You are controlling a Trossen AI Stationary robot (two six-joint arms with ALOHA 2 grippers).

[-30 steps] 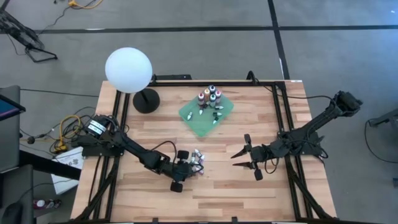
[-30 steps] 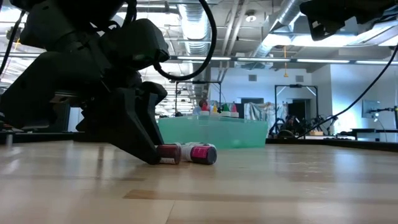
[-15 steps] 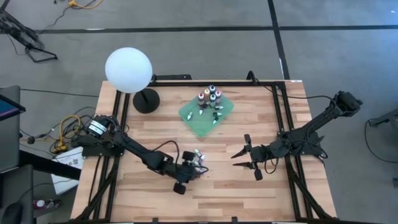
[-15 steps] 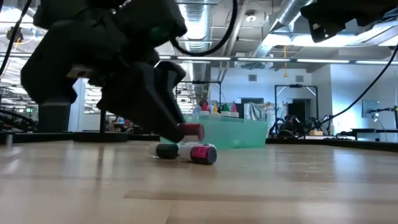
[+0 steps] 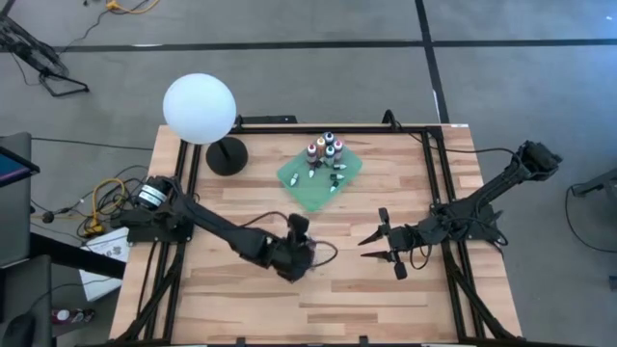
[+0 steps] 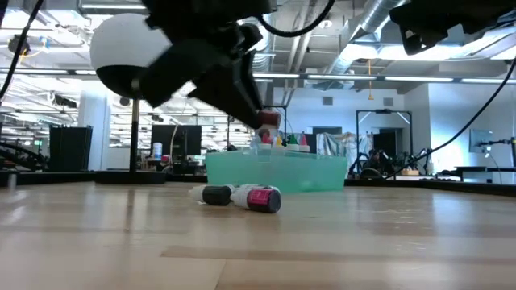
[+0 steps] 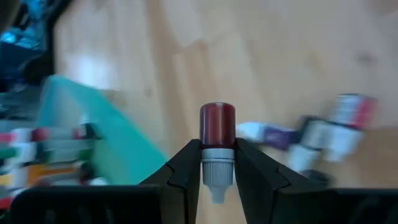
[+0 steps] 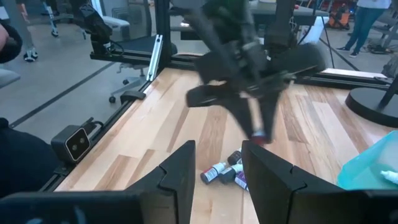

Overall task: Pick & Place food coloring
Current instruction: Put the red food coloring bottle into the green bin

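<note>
My left gripper is clamped on a small bottle with a dark red body, my two fingers pinching its pale neck so the body stands clear beyond the tips. In the low view the gripper hangs above the table with the bottle off the wood, fingers angled down and toward the green bin. From above, my left arm runs from its base at the table's left edge out across the boards, wrist bent near the table's middle, the gripper short of the bin.

Below and just beside the gripper, a few more bottles lie on their sides on the wood, touching one another: one with a black cap, one with a magenta label. My right wrist camera sees the same cluster under the left gripper.

Other bottles stand upright together in the bin's far corner, and a few small ones lie flat in it nearer the middle.

My right gripper waits over the right half of the table, well apart from the bottles, its fingers parted and holding nothing. A white globe lamp stands at the far left corner.
</note>
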